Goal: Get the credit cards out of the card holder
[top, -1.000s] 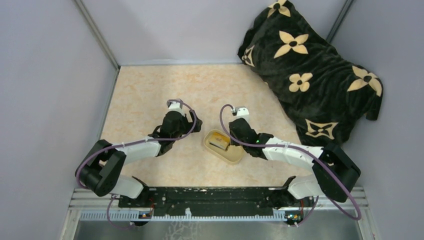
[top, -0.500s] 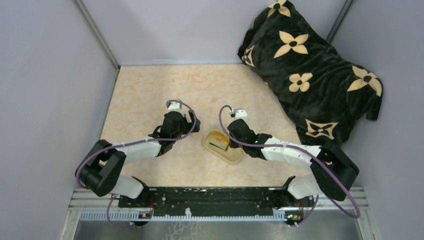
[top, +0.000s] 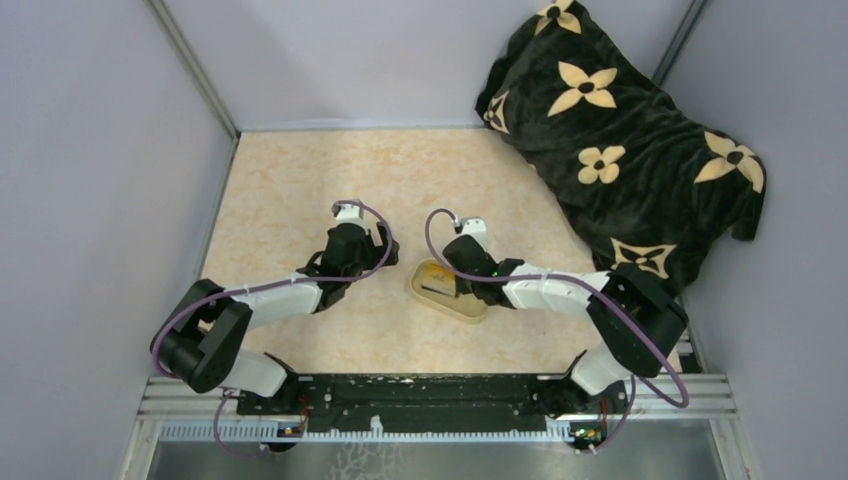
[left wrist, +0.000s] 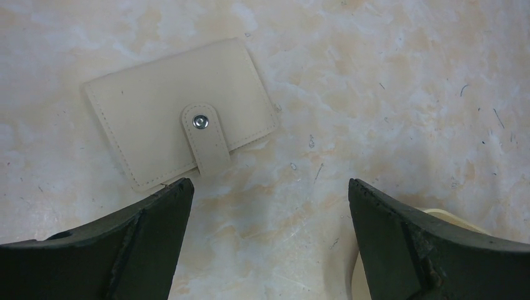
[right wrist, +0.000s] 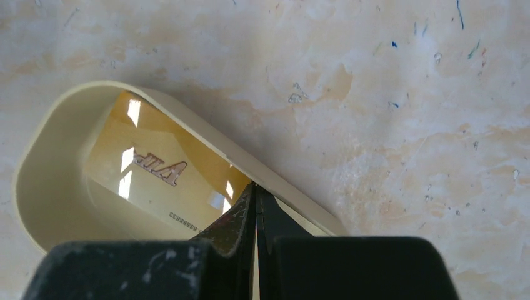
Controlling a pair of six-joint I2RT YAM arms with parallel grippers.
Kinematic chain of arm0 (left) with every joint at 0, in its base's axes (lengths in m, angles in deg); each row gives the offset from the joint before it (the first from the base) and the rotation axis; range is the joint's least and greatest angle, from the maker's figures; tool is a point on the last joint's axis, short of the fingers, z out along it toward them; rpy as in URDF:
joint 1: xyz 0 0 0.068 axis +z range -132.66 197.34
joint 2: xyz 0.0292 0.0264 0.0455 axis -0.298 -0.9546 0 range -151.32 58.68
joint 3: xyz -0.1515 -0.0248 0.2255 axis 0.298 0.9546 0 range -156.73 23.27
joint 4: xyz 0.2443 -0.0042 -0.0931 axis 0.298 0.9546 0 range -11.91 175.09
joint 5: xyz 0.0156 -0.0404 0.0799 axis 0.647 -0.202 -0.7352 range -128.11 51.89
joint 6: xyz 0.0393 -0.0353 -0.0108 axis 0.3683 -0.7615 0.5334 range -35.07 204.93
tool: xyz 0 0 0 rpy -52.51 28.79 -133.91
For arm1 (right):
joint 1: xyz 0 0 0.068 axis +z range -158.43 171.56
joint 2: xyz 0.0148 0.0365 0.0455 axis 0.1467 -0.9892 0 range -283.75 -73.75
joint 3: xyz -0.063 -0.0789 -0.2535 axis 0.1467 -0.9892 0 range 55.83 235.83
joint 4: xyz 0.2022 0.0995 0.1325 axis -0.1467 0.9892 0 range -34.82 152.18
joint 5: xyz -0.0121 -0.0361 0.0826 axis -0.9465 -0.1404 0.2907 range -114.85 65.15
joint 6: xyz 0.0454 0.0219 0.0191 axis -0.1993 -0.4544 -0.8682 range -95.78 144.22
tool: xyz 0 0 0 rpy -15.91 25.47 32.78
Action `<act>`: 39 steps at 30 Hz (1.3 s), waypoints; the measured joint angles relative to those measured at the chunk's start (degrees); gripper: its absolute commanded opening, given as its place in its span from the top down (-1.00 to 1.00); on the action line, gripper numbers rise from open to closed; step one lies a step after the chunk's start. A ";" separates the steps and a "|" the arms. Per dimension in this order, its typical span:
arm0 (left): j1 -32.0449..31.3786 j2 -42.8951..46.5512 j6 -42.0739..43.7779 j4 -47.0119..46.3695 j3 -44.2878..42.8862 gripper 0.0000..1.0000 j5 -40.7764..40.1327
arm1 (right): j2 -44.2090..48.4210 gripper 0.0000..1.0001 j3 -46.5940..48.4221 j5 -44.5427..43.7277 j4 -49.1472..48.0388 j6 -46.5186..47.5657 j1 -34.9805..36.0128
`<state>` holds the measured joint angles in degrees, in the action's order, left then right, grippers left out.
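The card holder [left wrist: 178, 119] lies closed on the table in the left wrist view, tan side up, its tab snapped shut. My left gripper [left wrist: 269, 206] is open and empty just near of it, the fingers not touching it. In the top view the left wrist [top: 350, 245] hides the holder. A glossy credit card [right wrist: 156, 181] with printed lettering lies inside the oval cream-yellow dish [right wrist: 50, 125]. My right gripper [right wrist: 255, 190] is shut, its tips inside the dish, with nothing visible between the jaws. The dish also shows in the top view [top: 470, 315].
A black blanket with cream flowers [top: 620, 130] is heaped at the back right. Grey walls close in the left, back and right sides. The edge of the dish [left wrist: 357, 278] sits by my left gripper's right finger.
My right arm has swung its wrist leftward over the dish and its elbow has moved back. The left arm has not moved.
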<state>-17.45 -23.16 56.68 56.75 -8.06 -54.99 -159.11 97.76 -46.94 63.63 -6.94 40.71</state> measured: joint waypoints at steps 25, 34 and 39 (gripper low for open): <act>0.00 -0.02 0.28 0.96 -0.68 -0.98 -0.17 | -14.25 1.00 11.91 1.46 -9.14 3.91 -9.25; 0.00 -0.57 0.92 0.96 -0.68 -0.98 -0.22 | -21.11 1.00 18.49 2.67 -9.27 5.73 -11.89; 0.00 -0.92 1.01 0.98 -0.70 -0.99 -0.39 | -25.14 1.00 23.91 3.74 -9.16 6.43 -14.14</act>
<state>-17.45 -24.08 57.68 57.73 -8.76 -55.38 -184.25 121.67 -43.20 54.47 -0.52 26.57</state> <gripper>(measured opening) 0.993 0.004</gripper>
